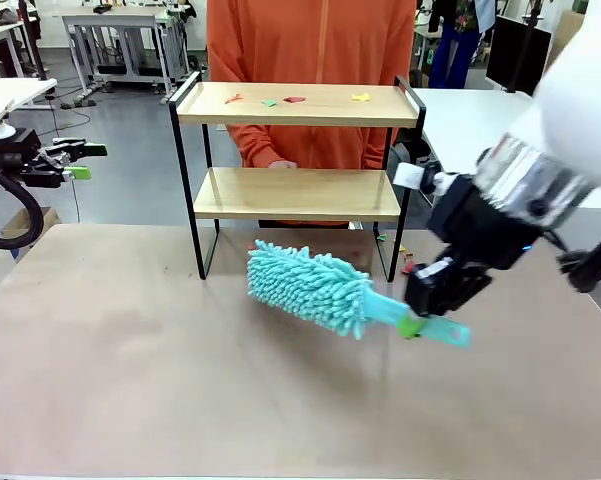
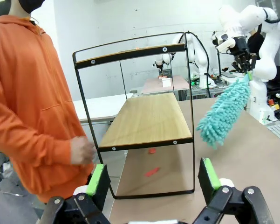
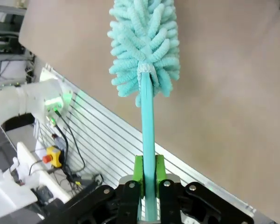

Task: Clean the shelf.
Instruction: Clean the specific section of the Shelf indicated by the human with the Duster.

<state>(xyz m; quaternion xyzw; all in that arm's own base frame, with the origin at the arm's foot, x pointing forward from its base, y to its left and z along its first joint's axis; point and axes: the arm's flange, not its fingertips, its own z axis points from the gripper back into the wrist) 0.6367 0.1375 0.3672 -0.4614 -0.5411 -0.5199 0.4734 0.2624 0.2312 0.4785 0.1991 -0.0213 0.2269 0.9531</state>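
Front view: shelf (image 1: pixel 320 101) just beyond right gripper (image 1: pixel 421 318) clamped on teal duster (image 1: pixel 305 285); left gripper (image 1: pixel 86 161) spread, well apart.

Two-tier shelf (image 1: pixel 295 193), light wooden boards, thin black frame, upright on far side of table (image 1: pixel 110 360)

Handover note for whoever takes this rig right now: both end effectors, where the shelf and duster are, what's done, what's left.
Left end effector: open, empty, parked off to the left of the table.
Right end effector: shut on the handle of the teal duster, its head low over the table in front of the shelf.
Shelf: upright at the far side. Coloured scraps lie on the top board; the lower board looks bare.
Done: duster in grip.
Left: sweep the top board; red scraps also lie on the table under the shelf.
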